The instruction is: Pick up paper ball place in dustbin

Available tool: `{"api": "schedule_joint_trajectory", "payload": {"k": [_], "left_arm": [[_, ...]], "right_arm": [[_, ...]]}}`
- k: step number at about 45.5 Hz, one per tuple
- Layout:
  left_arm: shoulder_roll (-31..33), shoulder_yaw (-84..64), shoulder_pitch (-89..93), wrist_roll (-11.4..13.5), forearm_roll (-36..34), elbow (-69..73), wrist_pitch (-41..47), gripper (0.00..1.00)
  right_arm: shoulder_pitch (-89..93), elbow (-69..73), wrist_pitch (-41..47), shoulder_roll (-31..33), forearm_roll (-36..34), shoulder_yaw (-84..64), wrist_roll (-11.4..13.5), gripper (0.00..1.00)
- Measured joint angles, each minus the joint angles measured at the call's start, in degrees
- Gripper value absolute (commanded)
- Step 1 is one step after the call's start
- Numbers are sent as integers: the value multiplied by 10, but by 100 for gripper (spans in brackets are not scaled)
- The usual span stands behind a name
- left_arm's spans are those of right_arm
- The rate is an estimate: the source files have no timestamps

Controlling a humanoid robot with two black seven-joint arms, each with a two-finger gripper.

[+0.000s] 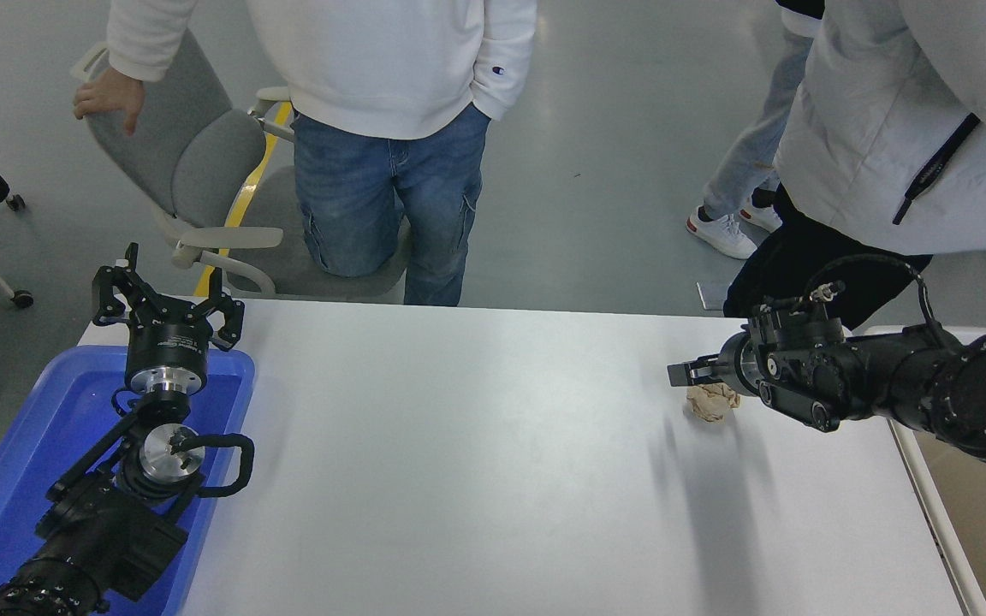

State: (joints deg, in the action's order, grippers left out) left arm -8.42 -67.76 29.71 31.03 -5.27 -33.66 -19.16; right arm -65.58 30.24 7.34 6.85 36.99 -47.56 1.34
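Note:
The beige crumpled paper ball (pixel 709 404) lies on the white table (pixel 476 462) at the right. My right gripper (pixel 683 374) comes in from the right, low over the table, just above and behind the ball, covering its top edge. It looks open and holds nothing. The dustbin (pixel 931 506) stands off the table's right edge; only its pale rim and part of its beige inside show, the rest hidden by my right arm. My left gripper (pixel 166 295) is parked open over the blue tray at the left.
A blue plastic tray (pixel 22 445) sits at the table's left end under the left arm. A person in jeans and a grey office chair (pixel 189 162) are at the far side. Another person in a pale jacket (pixel 904 145) stands close behind my right arm.

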Motion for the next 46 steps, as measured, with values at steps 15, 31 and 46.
{"api": "schedule_joint_trajectory", "payload": {"k": [15, 31, 46], "left_arm": [[0, 0, 0, 0, 0, 0, 0, 99], [0, 0, 0, 0, 0, 0, 0, 99], [0, 0, 0, 0, 0, 0, 0, 99]], "right_arm": [[30, -32, -23, -16, 1, 4, 1, 90], [49, -46, -33, -24, 2, 4, 2, 80], [56, -49, -36, -28, 5, 4, 3, 45]]}}
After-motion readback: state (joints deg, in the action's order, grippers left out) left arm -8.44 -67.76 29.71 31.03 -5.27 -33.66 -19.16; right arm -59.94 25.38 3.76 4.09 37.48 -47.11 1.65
